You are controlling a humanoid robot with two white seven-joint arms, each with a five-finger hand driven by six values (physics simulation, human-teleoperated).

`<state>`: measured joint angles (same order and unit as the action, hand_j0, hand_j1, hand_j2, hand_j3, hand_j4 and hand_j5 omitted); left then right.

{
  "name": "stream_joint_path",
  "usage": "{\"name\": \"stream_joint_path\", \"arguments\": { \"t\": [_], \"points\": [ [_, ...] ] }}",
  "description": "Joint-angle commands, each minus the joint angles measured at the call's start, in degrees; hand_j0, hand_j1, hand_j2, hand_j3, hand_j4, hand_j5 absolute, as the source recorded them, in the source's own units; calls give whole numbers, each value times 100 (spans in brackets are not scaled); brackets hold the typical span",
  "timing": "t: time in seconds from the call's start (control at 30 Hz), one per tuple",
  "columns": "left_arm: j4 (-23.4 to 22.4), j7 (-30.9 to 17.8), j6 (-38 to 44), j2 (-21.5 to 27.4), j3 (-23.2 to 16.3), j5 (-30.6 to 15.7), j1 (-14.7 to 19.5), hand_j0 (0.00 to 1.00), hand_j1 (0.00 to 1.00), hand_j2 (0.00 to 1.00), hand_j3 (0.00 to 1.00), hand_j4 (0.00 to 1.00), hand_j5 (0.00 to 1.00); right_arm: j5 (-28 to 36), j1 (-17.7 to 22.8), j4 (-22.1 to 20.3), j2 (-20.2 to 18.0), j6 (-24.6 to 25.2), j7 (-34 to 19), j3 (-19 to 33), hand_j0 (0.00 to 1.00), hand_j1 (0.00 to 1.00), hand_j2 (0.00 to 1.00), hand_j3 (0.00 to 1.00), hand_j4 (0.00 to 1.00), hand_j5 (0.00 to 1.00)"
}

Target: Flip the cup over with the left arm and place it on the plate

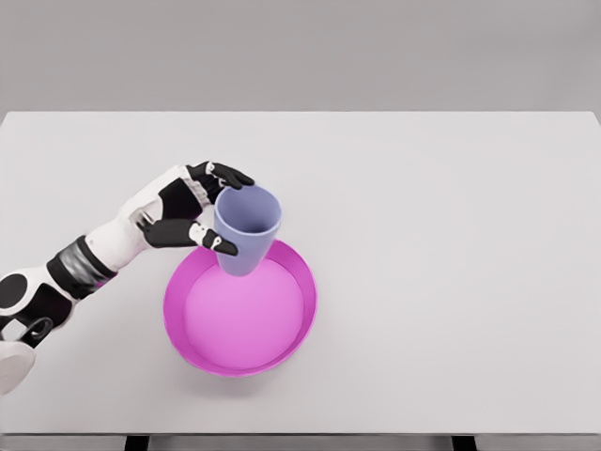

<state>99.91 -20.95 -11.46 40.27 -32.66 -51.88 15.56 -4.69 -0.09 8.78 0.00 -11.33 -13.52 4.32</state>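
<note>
A pink plate (240, 315) lies nearest on the white bench (451, 235). At its far rim the blue cup (247, 228) stands mouth up, tilted slightly, its base over the plate. The left hand (192, 218) has its fingers clamped around the cup's side, its arm entering from the lower left.

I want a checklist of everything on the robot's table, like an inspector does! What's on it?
Surface: white table, plain.
Job's things: blue cup, mouth up, held over the back rim of the pink plate; whether its base touches the plate cannot be told.
Clutter: nothing seen.
Grippers: left hand wrapped around the cup's side; right hand not in view.
Cables: nothing seen.
Surroundings: grey wall behind the table.
</note>
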Motion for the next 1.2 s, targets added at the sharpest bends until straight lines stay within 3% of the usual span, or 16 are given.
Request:
{"name": "stream_joint_path", "arguments": {
  "t": [0.0,0.3,0.63,0.7,0.83,1.17],
  "points": [
    [28,3,-234,-28,111,91,-9,45,45,45,45,45,45,-5,0,0,0,-1,-2,-2,100,100,100,100,100,100],
    [-148,38,-225,-450,41,486,-308,45,45,45,45,45,45,-5,0,0,0,-1,-2,7,100,100,100,100,100,100],
    [-341,38,-199,-477,76,600,-466,46,46,46,46,46,46,4,0,0,0,-1,-2,-2,100,100,100,100,100,100],
    [-341,29,-199,-485,76,600,-466,52,52,52,52,52,52,-5,0,0,0,-1,-2,-2,100,100,100,100,100,100],
    [-323,29,-199,-485,76,600,-466,72,72,72,72,72,72,-5,0,0,0,-1,-2,-2,100,100,100,100,100,100],
    [-297,29,-199,-424,94,600,-475,85,85,85,85,85,85,-5,0,0,0,-1,-2,-2,100,100,100,100,100,100]
  ]
}}
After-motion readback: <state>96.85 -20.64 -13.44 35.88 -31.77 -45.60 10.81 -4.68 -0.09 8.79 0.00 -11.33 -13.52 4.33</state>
